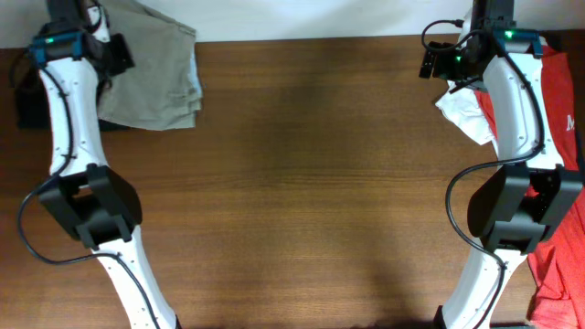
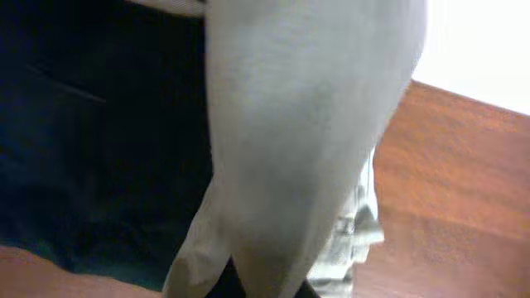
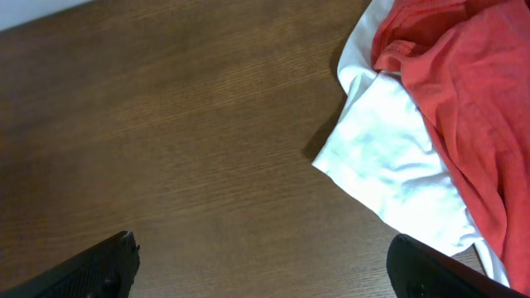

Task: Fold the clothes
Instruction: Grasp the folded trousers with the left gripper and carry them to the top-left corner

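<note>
Fetching a garment seems in hand: right tool stands apart, empty, near white cloth; left tool, over khaki garment, grips it. Next needs the khaki garment laid down and let go.

table: matt grained wood | khaki garment: soft cloth | red shirt: smooth cloth

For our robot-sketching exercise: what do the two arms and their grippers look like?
Both the left arm and right arm have slim white curved links, bulky black joint housings, thin black cables looping alongside, and a green light near the wrist. The right wrist view shows matte black fingers.
</note>
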`<move>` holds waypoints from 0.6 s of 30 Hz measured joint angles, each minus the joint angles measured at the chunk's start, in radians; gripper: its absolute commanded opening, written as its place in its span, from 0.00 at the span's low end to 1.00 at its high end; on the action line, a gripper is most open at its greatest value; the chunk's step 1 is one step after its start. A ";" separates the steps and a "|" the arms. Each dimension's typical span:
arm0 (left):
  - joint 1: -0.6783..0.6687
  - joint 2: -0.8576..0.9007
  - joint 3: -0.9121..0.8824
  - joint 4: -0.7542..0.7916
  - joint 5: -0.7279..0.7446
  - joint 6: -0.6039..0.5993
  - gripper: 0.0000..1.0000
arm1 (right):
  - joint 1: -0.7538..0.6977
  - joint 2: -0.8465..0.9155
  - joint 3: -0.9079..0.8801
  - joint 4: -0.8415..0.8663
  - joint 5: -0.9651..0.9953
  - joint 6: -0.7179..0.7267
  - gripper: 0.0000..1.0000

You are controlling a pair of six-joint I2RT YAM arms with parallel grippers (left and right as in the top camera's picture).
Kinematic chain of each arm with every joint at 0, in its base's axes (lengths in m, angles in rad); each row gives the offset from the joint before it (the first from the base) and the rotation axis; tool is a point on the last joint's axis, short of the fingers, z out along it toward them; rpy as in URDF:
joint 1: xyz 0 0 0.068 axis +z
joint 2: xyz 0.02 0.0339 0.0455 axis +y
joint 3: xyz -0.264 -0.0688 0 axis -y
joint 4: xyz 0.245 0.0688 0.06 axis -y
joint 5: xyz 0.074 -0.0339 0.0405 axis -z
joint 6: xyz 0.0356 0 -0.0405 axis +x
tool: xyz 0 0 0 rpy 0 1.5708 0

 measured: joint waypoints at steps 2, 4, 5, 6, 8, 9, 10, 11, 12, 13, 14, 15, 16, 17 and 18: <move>0.022 0.000 0.000 0.025 -0.011 0.023 0.01 | 0.000 0.000 0.000 0.000 0.000 0.000 0.99; 0.025 0.000 0.000 0.030 -0.023 0.048 0.01 | 0.000 0.000 0.000 0.000 0.000 0.000 0.99; 0.024 0.000 0.000 0.030 -0.023 0.051 0.01 | 0.000 0.000 0.000 0.000 0.000 0.000 0.99; 0.023 0.000 0.000 0.030 -0.023 0.052 0.01 | 0.000 0.000 0.000 0.000 0.000 0.000 0.99; 0.023 0.000 0.010 0.018 -0.037 0.055 0.01 | 0.000 0.000 0.000 0.000 0.000 0.000 0.99; 0.023 0.000 0.027 0.006 -0.042 0.055 0.01 | 0.000 0.000 0.000 0.000 0.000 0.000 0.99; 0.023 0.001 0.052 -0.013 -0.048 0.055 0.01 | 0.000 0.000 0.000 0.000 0.000 0.000 0.99; 0.023 0.001 0.086 -0.028 -0.056 0.055 0.01 | 0.000 0.000 0.000 0.000 0.000 0.000 0.99; 0.023 0.001 0.125 -0.039 -0.064 0.055 0.01 | 0.000 0.000 0.000 0.001 0.000 0.000 0.99; 0.023 0.001 0.148 -0.042 -0.071 0.055 0.01 | 0.000 0.000 0.000 0.000 0.000 0.000 0.99; 0.023 0.001 0.154 -0.048 -0.074 0.055 0.01 | 0.000 0.000 0.000 0.000 0.000 0.000 0.99; 0.023 0.001 0.154 -0.055 -0.074 0.055 0.01 | 0.000 0.000 0.000 0.000 0.000 0.000 0.99; 0.023 0.002 0.154 -0.065 -0.075 0.055 0.01 | 0.000 0.000 0.000 0.000 0.000 0.000 0.99; 0.023 0.003 0.154 -0.068 -0.080 0.055 0.01 | 0.000 0.000 0.000 0.000 0.000 0.000 0.99; 0.023 0.006 0.154 -0.068 -0.091 0.055 0.01 | 0.000 0.000 0.000 0.000 0.000 0.000 0.99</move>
